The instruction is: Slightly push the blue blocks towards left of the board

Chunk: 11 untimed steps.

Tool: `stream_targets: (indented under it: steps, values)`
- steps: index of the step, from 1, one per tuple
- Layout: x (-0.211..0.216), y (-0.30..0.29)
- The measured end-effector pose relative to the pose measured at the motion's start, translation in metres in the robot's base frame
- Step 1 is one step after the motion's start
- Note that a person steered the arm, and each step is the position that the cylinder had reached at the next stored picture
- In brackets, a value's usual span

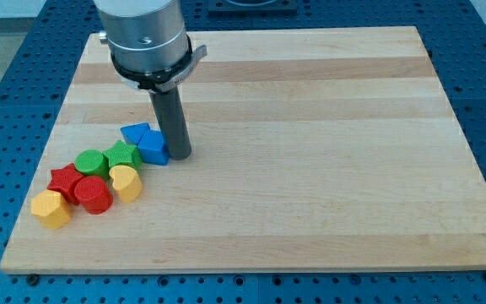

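Note:
Two blue blocks lie side by side in the left half of the wooden board [310, 127]: a blue triangular block [135, 133] and a blue cube-like block [153, 148] to its lower right. My tip [180, 156] stands right against the right side of the blue cube-like block, touching or nearly touching it. The rod rises from there to the arm's grey housing at the view's top.
Below and left of the blue blocks sit a green star-like block [123, 154], a green cylinder [91, 161], a red star-like block [64, 180], a red cylinder [93, 194], a yellow heart-like block [126, 181] and a yellow block [51, 209], all close together.

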State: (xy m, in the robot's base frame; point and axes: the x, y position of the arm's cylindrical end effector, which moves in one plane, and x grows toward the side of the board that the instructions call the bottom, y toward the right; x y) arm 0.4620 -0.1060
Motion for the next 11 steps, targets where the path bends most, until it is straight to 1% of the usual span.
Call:
stream_targets:
  steps: [1,2,3,4,5,6,7,8,11]
  values:
    - [-0.008,-0.001]
    - [-0.030,-0.001]
    - [-0.065,-0.001]
    - [-0.087,-0.004]
    - [-0.074,0.014]
    - [-0.015,0.026]
    - [0.011,0.026]
    - [0.011,0.022]
    - [-0.015,-0.018]
